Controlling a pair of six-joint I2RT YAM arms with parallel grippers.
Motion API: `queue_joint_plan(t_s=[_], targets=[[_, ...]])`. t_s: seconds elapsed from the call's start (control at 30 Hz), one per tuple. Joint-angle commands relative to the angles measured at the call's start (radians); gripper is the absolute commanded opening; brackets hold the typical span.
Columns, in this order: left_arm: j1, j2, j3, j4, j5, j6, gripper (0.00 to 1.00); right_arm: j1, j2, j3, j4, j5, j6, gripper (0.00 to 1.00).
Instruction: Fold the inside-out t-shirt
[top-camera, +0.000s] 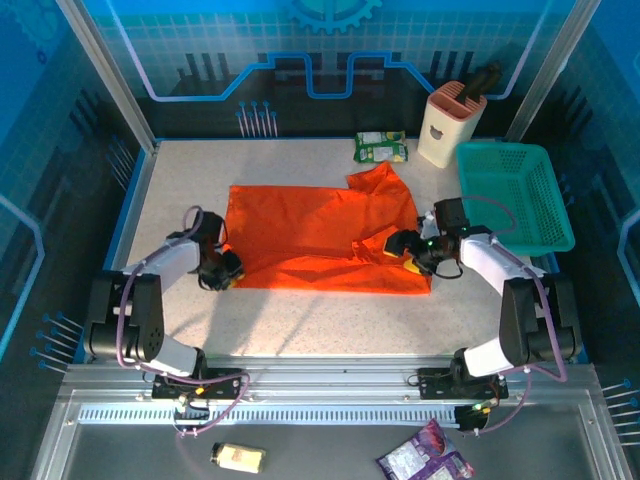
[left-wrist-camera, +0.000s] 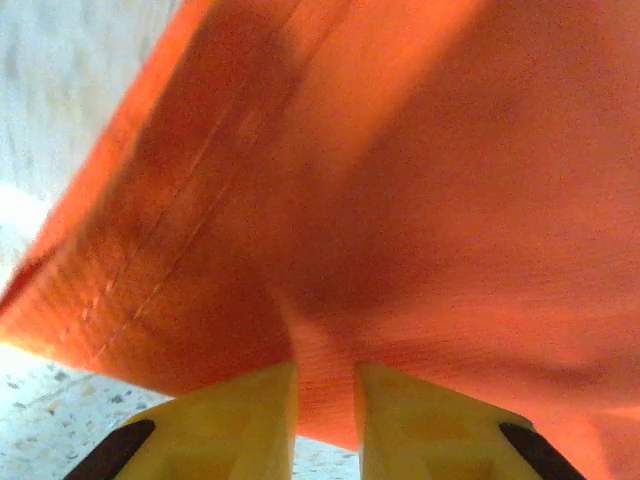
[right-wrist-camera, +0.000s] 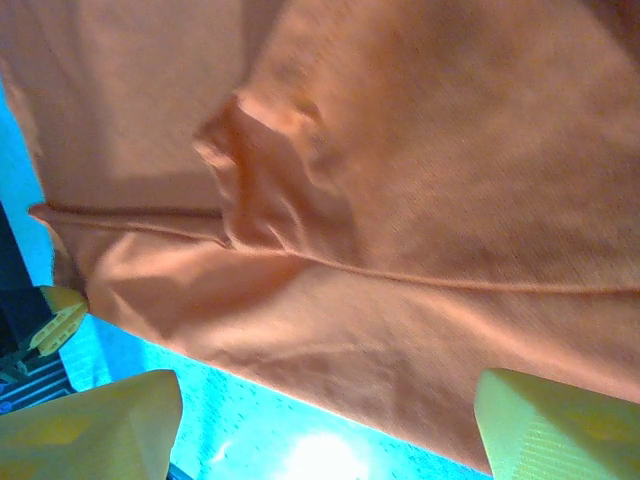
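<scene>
The shirt is seen spread across the middle of the surface in the top view. It is roughly rectangular, with a flap raised toward the upper right and wrinkles gathered along its right side.

The left claw is placed at the shirt's lower left corner, low against the surface. In the left wrist view, the edge of the shirt is seen in the narrow gap between the yellow fingers, so the left claw is not yet closed on the cloth. A stitched hem is seen running down the left of that frame, and speckled surface is seen at the lower left.

The right claw is set at the shirt's right side, over the wrinkled part. In the right wrist view its fingers are held wide apart, so the right claw is open. The edge of the shirt lies just beyond the fingertips. A seam is seen crossing that frame, with a small puckered lump at the upper left.

A teal basket is stood at the right edge of the top view. A beige holder and a green packet are placed behind the shirt, at the upper right.
</scene>
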Motion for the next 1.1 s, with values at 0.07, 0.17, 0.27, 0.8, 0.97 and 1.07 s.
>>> queue_joint_plan(t_s=[0.07, 0.17, 0.27, 0.8, 0.97, 1.07], targets=[[0.001, 0.018, -0.057, 0.061, -0.024, -0.091, 0.2, -0.022, 0.042, -0.057, 0.028, -0.011, -0.014, 0.79], [0.026, -0.023, -0.11, 0.064, -0.045, -0.118, 0.2, -0.045, 0.066, -0.087, -0.002, 0.073, 0.023, 0.79], [0.067, -0.081, -0.174, 0.081, -0.016, -0.143, 0.2, -0.06, 0.066, -0.12, -0.013, 0.115, 0.073, 0.78], [0.046, -0.243, -0.02, -0.02, -0.021, -0.074, 0.22, -0.037, 0.031, 0.041, -0.04, -0.071, -0.014, 0.77], [0.049, -0.1, 0.054, -0.056, -0.048, -0.006, 0.21, -0.038, 0.166, 0.14, -0.025, -0.081, -0.033, 0.77], [0.054, -0.053, 0.019, -0.007, -0.032, -0.015, 0.21, -0.038, 0.228, 0.153, -0.02, -0.045, -0.014, 0.77]])
